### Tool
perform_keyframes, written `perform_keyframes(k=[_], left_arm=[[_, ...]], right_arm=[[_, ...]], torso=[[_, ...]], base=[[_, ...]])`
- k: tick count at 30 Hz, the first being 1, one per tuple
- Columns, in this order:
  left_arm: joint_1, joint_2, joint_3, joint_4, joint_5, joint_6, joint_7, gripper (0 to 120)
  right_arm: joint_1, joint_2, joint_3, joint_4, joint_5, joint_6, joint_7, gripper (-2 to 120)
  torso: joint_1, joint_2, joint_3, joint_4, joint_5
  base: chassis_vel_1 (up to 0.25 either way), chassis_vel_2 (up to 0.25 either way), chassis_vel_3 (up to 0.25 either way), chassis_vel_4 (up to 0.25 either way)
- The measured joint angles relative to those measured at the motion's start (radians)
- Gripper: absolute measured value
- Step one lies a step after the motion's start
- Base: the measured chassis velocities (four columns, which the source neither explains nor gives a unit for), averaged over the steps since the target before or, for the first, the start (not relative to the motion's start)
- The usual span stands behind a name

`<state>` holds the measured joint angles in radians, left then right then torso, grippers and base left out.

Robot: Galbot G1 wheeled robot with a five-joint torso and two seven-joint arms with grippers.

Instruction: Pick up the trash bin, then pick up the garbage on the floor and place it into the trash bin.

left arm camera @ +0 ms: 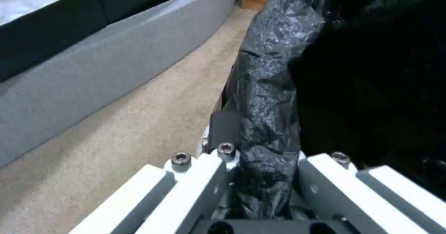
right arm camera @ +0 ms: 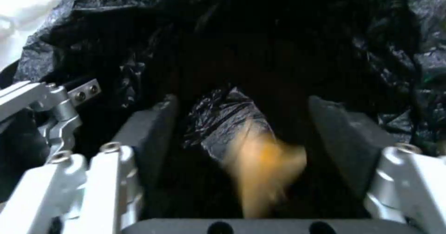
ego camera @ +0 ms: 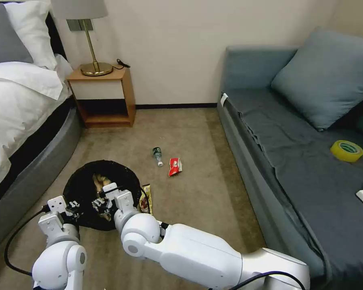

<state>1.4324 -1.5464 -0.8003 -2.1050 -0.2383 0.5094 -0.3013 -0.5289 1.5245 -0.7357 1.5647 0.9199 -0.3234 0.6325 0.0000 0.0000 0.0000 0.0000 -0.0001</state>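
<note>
Trash bin (ego camera: 88, 181) rim pinched by left claw (left arm camera: 260, 178); right claw (right arm camera: 241, 164) spread over brown packet (right arm camera: 264, 171).

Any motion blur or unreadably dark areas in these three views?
Right wrist view: a brown-orange piece between the open fingers of the right gripper is smeared by motion blur; the bag interior is near black. Left wrist view: the trash bin rim is sharp, its inside featureless black. Head view: evenly lit, sharp.
</note>
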Motion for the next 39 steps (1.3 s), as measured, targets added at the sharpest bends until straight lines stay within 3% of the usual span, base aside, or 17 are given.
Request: perform_keyframes(k=[6, 9, 16, 20, 21, 23, 25, 26, 29, 34, 39], left_arm=[[0.000, 0.002, -0.004, 0.000, -0.003, 0.000, 0.001, 2], [-0.004, 0.007, -0.010, 0.002, -0.009, 0.000, 0.000, 2], [-0.011, 0.015, -0.016, 0.004, -0.019, -0.001, 0.000, 2], [-0.017, 0.018, -0.023, 0.012, -0.024, -0.003, 0.001, 2], [-0.017, 0.018, -0.023, 0.012, -0.024, -0.003, 0.001, 2], [-0.024, 0.018, -0.029, 0.020, -0.023, -0.005, -0.001, 2], [-0.030, 0.018, -0.034, 0.022, -0.023, -0.005, -0.001, 2], [-0.030, 0.018, -0.034, 0.022, -0.023, -0.005, -0.001, 2], [-0.037, 0.020, -0.045, 0.023, -0.023, 0.000, -0.006, 2], [-0.037, 0.023, -0.053, 0.017, -0.026, 0.003, -0.008, 2], [-0.033, 0.028, -0.053, 0.008, -0.032, 0.009, -0.008, 2]], right_arm=[[-0.002, -0.011, 0.067, 0.046, -0.028, 0.009, -0.004, 93], [0.009, -0.069, 0.178, 0.156, -0.055, 0.034, -0.033, 99], [-0.048, -0.219, 0.367, 0.342, -0.143, 0.127, -0.132, 100], [-0.216, -0.321, 0.542, 0.445, -0.348, 0.203, -0.183, 100], [-0.216, -0.321, 0.542, 0.445, -0.348, 0.203, -0.183, 100], [-0.394, -0.360, 0.673, 0.520, -0.472, 0.222, -0.187, 100], [-0.517, -0.360, 0.750, 0.571, -0.585, 0.237, -0.186, 100], [-0.517, -0.360, 0.750, 0.571, -0.585, 0.237, -0.186, 100], [-0.677, -0.310, 0.837, 0.619, -0.734, 0.251, -0.178, 100], [-0.789, -0.264, 0.884, 0.641, -0.799, 0.265, -0.188, 100], [-0.810, -0.260, 0.885, 0.630, -0.803, 0.287, -0.202, 100]], torso=[[0.000, 0.000, 0.000, 0.0001, 0.0001], [0.000, 0.000, 0.000, 0.0002, 0.0003], [0.000, 0.000, 0.000, 0.0000, 0.0004], [0.000, 0.000, 0.000, 0.0002, 0.0006], [0.000, 0.000, 0.000, 0.0002, 0.0006], [0.000, 0.000, 0.000, -0.0002, 0.0006], [0.000, 0.000, 0.000, -0.0004, 0.0003], [0.000, 0.000, 0.000, -0.0004, 0.0003], [0.000, 0.000, 0.000, -0.0001, 0.0004], [0.000, 0.000, 0.000, 0.0000, 0.0001], [0.000, 0.000, 0.000, 0.0000, 0.0001]], base=[[0.000, 0.000, 0.000, 0.000], [0.000, 0.000, 0.000, 0.000], [0.000, 0.000, 0.000, 0.000], [0.000, 0.000, 0.000, 0.000], [0.000, 0.000, 0.000, 0.000], [0.000, 0.000, 0.000, 0.000], [0.000, 0.000, 0.000, 0.000], [0.000, 0.000, 0.000, 0.000], [0.000, 0.000, 0.000, 0.000], [0.000, 0.000, 0.000, 0.000], [0.000, 0.000, 0.000, 0.000]])
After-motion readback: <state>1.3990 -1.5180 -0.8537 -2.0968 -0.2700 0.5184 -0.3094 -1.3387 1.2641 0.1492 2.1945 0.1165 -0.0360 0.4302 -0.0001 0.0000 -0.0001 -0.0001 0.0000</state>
